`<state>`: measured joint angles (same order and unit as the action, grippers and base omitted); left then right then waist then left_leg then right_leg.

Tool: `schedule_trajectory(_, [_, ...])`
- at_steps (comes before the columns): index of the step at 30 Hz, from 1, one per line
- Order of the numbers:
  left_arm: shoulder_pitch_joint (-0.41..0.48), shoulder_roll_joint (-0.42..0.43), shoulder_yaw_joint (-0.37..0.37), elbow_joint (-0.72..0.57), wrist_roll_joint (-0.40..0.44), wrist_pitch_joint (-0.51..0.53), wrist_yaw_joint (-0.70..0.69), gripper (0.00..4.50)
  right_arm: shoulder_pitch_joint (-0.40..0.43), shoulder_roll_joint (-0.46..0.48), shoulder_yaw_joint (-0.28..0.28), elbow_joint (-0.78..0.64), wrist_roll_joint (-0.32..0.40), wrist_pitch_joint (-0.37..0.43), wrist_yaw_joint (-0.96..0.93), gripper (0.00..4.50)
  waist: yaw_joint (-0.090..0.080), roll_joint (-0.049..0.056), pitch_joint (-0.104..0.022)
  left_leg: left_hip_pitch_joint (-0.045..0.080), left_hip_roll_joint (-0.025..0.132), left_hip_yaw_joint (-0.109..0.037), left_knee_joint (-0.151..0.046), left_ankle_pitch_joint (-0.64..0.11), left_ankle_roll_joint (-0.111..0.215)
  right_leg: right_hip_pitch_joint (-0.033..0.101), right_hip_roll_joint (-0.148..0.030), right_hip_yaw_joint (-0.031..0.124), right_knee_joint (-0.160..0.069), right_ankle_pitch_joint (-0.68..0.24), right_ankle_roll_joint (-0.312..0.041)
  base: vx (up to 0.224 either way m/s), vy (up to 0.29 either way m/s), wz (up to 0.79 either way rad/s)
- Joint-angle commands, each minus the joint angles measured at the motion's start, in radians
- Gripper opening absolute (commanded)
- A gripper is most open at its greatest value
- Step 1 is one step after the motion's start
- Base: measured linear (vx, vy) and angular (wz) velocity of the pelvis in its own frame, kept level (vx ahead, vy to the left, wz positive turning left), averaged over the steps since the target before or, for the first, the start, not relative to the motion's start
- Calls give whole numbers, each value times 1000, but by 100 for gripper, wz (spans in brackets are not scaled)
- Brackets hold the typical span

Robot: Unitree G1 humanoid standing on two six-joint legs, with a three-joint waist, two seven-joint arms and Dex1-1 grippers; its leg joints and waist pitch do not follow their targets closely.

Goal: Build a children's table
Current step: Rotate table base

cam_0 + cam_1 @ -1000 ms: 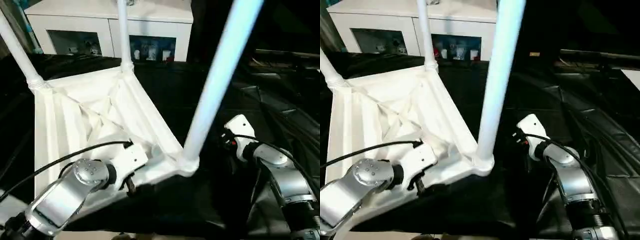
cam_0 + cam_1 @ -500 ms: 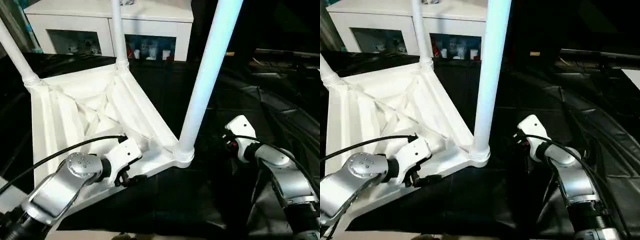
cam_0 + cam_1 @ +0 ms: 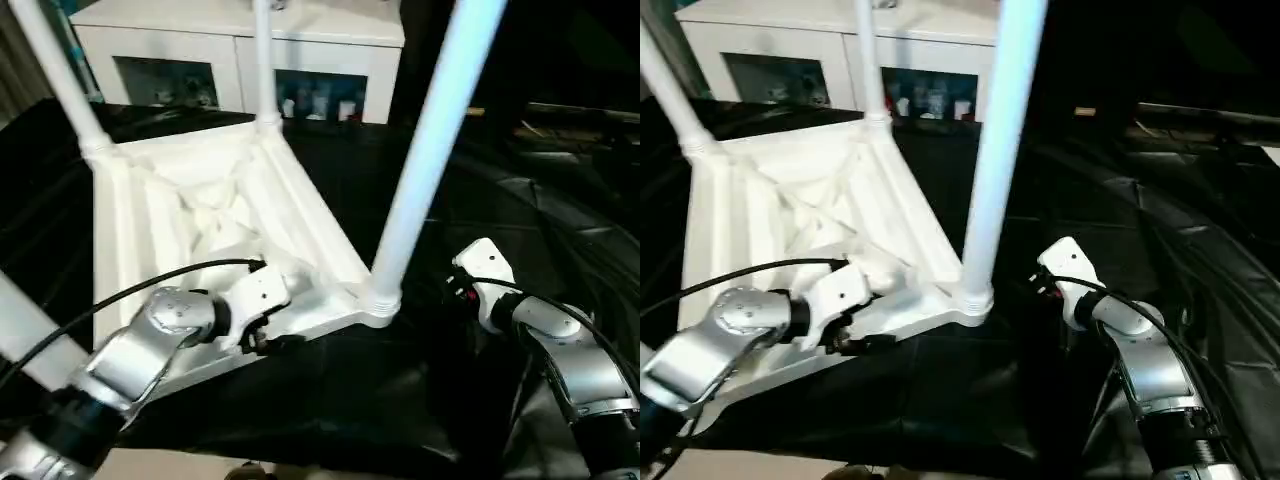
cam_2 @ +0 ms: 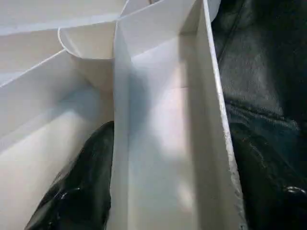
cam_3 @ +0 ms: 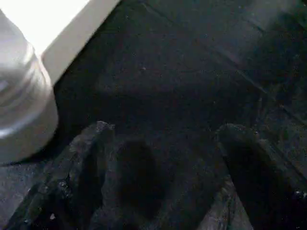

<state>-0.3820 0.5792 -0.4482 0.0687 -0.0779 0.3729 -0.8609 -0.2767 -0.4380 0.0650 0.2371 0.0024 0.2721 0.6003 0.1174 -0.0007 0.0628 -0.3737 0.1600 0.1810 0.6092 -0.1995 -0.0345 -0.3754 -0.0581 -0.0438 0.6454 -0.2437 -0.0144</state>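
My left gripper [image 4: 168, 191] has closed in over the last second and now straddles the near edge wall of the upturned table top [image 3: 180, 200], one finger [image 4: 76, 191] inside, one outside, so I judge I have it gripped. My right gripper [image 5: 158, 177] hangs spread and empty over the black cloth [image 3: 500, 230], just beside the near corner leg [image 3: 425, 150]. Past them, two far legs stand up before the cabinet [image 3: 330, 40]

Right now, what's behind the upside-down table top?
Behind the table top stands a white cabinet with glass-fronted compartments holding small items too unclear to identify. The table legs cross in front of it, and black cloth shows between it and the table top.
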Motion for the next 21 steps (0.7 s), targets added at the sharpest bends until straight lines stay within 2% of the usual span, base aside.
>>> schedule_trajectory(1, [-34, -25, -30, 9, 13, -78, -31, 310, 7, -10, -10, -28, -6, 6, -8, 383, -7, 3, -65, 19, 68, -27, -71, -99, 19, 37, -88, 56, -78, 2, -222, 0, 0, 0])
schedule_trajectory(10, [-46, -53, -36, 76, 33, -188, -56, 306, 11, -11, -17, -27, -4, 4, -22, 383, -8, 7, -67, 16, 70, -29, -72, -103, 18, 39, -90, 55, -76, 31, -224, 0, 0, 0])
schedule_trajectory(14, [-92, -83, -18, 188, 96, -221, 47, 306, 5, -1, -22, -26, 1, 0, -38, 383, -8, 6, -66, 18, 69, -29, -72, -123, 11, 40, -90, 55, -79, 7, -223, 0, 0, 0])
schedule_trajectory(15, [-93, -84, -17, 191, 97, -222, 49, 306, 5, -1, -22, -26, 1, 0, -38, 383, -8, 10, -65, 18, 70, -29, -73, -129, 8, 40, -91, 55, -79, 1, -223, 0, 0, 0])
schedule_trajectory(17, [-101, -82, 3, 224, 107, -251, 61, 306, 14, 6, -33, -39, 14, 5, -44, 383, -12, 6, -66, 13, 69, -32, -74, -130, 4, 45, -93, 54, -80, -8, -217, 0, 0, 0])
schedule_trajectory(18, [-101, -78, 11, 229, 104, -259, 56, 362, 19, 7, -37, -45, 18, 7, -46, 383, -13, 7, -67, 15, 69, -32, -73, -134, 4, 43, -93, 54, -81, -12, -214, 0, 0, 0])
schedule_trajectory(19, [-79, -69, 45, 200, 70, -256, 29, 376, 33, 12, -44, -59, 28, 12, -50, 383, -15, 12, -67, 13, 69, -33, -74, -129, 3, 45, -94, 54, -78, -5, -216, 0, 0, 0])
schedule_trajectory(20, [-65, -68, 65, 177, 46, -248, 19, 375, 39, 15, -47, -65, 33, 15, -53, 383, -20, 8, -67, 11, 70, -34, -74, -124, 6, 46, -94, 54, -78, 7, -217, 0, 0, 0])
schedule_trajectory(21, [-46, -70, 88, 145, 16, -240, 14, 375, 45, 22, -53, -72, 40, 19, -58, 383, -22, 10, -68, 11, 72, -35, -74, -124, 7, 47, -96, 54, -75, 17, -224, 0, 0, 0])
